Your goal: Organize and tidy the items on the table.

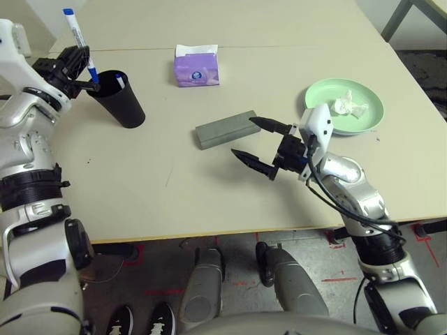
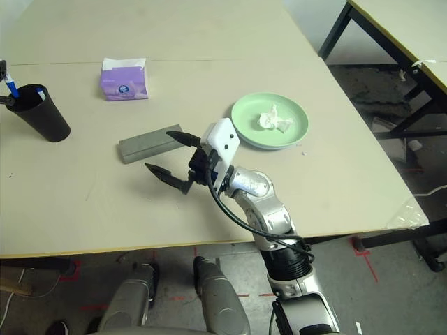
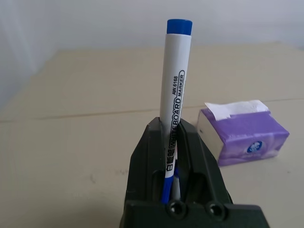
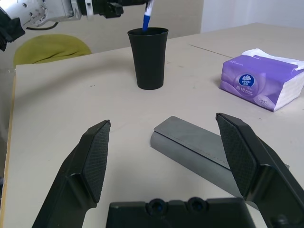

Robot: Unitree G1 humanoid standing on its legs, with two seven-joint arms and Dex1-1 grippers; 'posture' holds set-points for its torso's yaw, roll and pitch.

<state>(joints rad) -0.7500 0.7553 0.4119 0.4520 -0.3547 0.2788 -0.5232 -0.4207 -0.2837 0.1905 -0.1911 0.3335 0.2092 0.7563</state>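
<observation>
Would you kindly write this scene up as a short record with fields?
left fingers: shut on marker, tip at cup mouth
right fingers: open, empty, beside grey case
black cup: upright, another marker inside
green plate: holds crumpled tissue
tissue pack: on table, behind case

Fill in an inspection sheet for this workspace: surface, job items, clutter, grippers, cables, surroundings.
Surface: beige table, seam across it, a few small dark specks.
Job items: marker upright, slightly tilted, its lower end at the mouth of the black cup; grey case lying flat; green plate on a light blue one, crumpled tissue on top.
Clutter: purple tissue pack.
Left gripper: shut on the marker.
Right gripper: open, nothing between its fingers.
Cables: black cable along the right arm.
Surroundings: second table; someone's shoes below the near edge.
</observation>
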